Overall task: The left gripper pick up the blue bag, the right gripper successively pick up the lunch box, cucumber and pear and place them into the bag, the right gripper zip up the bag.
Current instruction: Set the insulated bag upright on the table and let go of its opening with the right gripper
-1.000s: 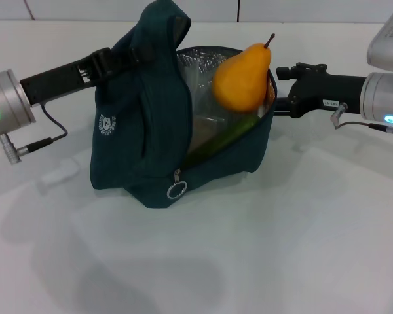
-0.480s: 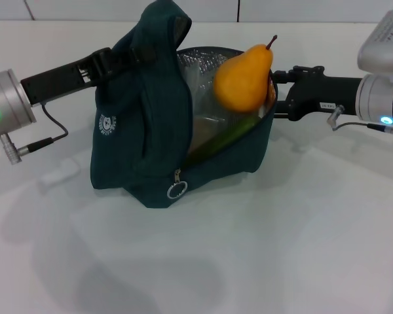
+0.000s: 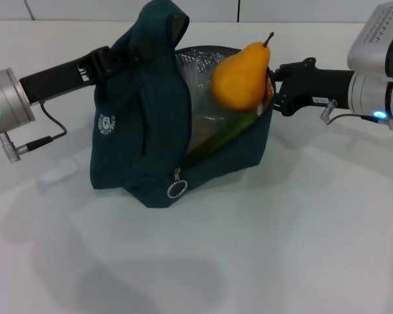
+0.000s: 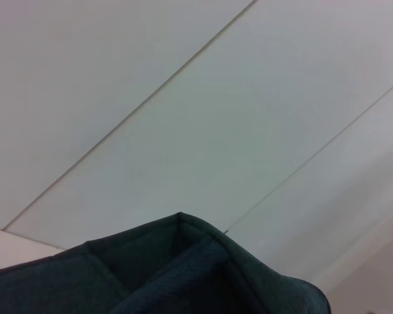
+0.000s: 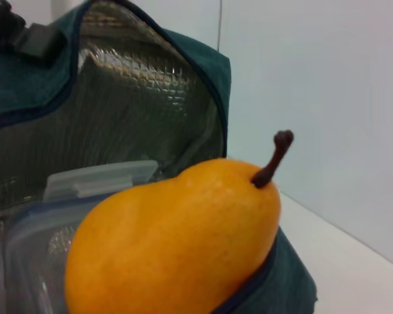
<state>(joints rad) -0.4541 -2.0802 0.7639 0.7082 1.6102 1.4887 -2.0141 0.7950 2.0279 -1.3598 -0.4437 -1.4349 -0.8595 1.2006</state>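
Observation:
The blue bag (image 3: 150, 131) stands open on the white table, foil lining showing. My left gripper (image 3: 110, 60) is shut on the bag's top fabric by a handle and holds it up; the left wrist view shows mostly white wall, with bag fabric (image 4: 183, 275) along the bottom. My right gripper (image 3: 272, 88) is at the bag's right rim, closing beside the pear (image 3: 241, 75), which lies tilted over the opening, stem up. The pear also fills the right wrist view (image 5: 177, 242). The lunch box (image 3: 206, 98) and the cucumber (image 3: 226, 136) lie inside the bag; the lunch box lid shows behind the pear (image 5: 92, 183).
The bag's ring zipper pull (image 3: 177, 190) hangs at the front lower corner, and the round white logo (image 3: 105, 124) faces left. A cable (image 3: 49, 134) trails from my left wrist. The white table (image 3: 262, 248) runs in front of the bag.
My right arm has shifted left toward the bag and its wrist has turned. The pear has stayed almost in place over the opening. The left arm and bag have not moved.

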